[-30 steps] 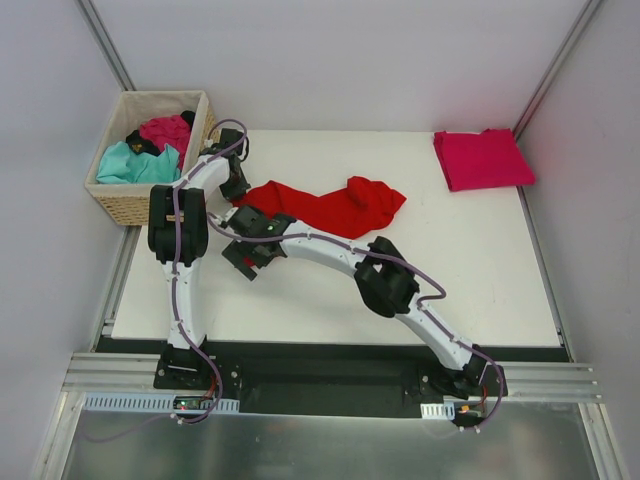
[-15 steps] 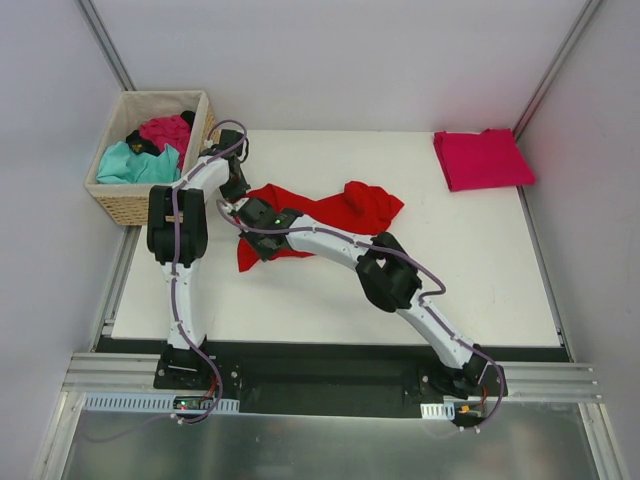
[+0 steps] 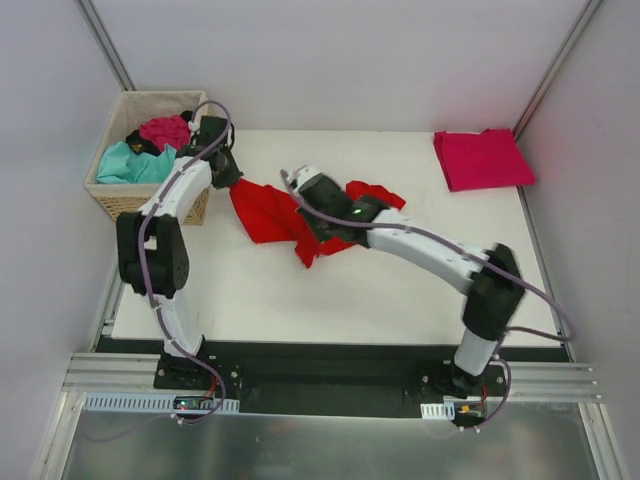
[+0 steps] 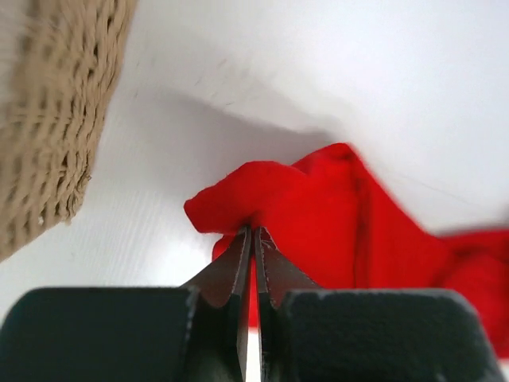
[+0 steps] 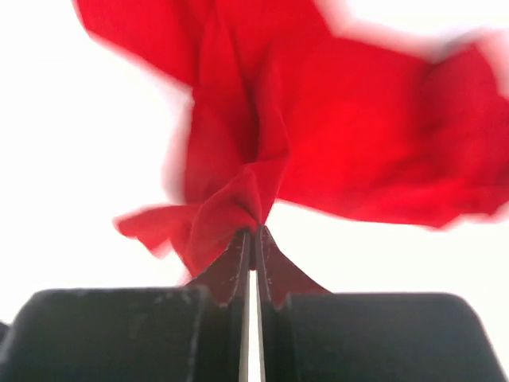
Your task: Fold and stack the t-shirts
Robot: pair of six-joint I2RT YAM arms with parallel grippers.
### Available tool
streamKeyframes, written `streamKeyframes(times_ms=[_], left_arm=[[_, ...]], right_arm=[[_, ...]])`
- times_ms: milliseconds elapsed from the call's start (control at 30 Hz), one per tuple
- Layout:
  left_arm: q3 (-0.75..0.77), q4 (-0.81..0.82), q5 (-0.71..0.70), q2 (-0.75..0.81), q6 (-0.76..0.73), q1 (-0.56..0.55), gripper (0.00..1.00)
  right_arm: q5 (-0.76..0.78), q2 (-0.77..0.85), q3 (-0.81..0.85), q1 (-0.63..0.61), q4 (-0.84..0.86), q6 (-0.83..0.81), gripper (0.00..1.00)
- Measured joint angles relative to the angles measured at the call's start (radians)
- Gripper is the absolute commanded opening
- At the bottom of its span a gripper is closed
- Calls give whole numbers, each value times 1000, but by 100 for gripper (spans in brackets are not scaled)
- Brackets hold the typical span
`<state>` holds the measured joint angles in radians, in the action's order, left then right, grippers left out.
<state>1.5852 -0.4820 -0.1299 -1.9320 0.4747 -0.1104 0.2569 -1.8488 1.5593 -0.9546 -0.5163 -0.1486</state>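
The bright red t-shirt (image 3: 268,212) hangs crumpled over the left middle of the white table, lifted between both arms. My left gripper (image 3: 229,179) is shut on its left corner, beside the basket; in the left wrist view the jaws (image 4: 253,231) pinch a fold of the red shirt (image 4: 334,215). Toward the shirt's middle, my right gripper (image 3: 316,230) is shut on a bunched fold. The right wrist view shows the closed tips (image 5: 254,231) with red cloth (image 5: 358,135) spreading beyond them. A folded pinkish crimson t-shirt (image 3: 483,158) lies at the table's back right corner.
A tan wicker basket (image 3: 112,203) stands at the back left, off the table's corner, and holds a teal shirt (image 3: 130,163), a magenta shirt (image 3: 165,130) and a bit of black cloth (image 3: 140,144). Its woven wall (image 4: 56,119) is close to my left gripper.
My right gripper closed on the red shirt and moved right and back with it, its elbow swinging right. My left gripper pulled its corner back toward the basket. The shirt bunched and lifted.
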Motion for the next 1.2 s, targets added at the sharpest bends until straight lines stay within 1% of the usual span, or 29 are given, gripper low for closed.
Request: streamKeyframes(times_ms=[100,233,367,500,633,700,933,1067,1200], left_arm=[[-6,9,39,191,-12,-6,0],[-5,37,85,458,-46,-31,0],[8,48,132,680,-98,-97,0],[35,48,211,837,-129,-124,0],[71,32,259,940,-135,-125,0],[90,24,268,972,-140,-124,0],[169,19,293,1036,-145,-124,0],[204,18,316,1039,-145,-124,0],[208,17,330,1043,-144,-124,0]], right_arm=[[78,253,10,14,-14,-29,1],[149,552,134,3,-55,-56,1],[154,771,238,-5,-88,-67,1],[90,937,312,-9,-133,-71,1],[-13,1042,318,-11,-154,-74,1],[-44,1067,331,-11,-175,-74,1],[-76,1070,389,-11,-245,-74,1],[-111,1067,400,-11,-263,-71,1],[-142,1061,417,-11,-269,-68,1]])
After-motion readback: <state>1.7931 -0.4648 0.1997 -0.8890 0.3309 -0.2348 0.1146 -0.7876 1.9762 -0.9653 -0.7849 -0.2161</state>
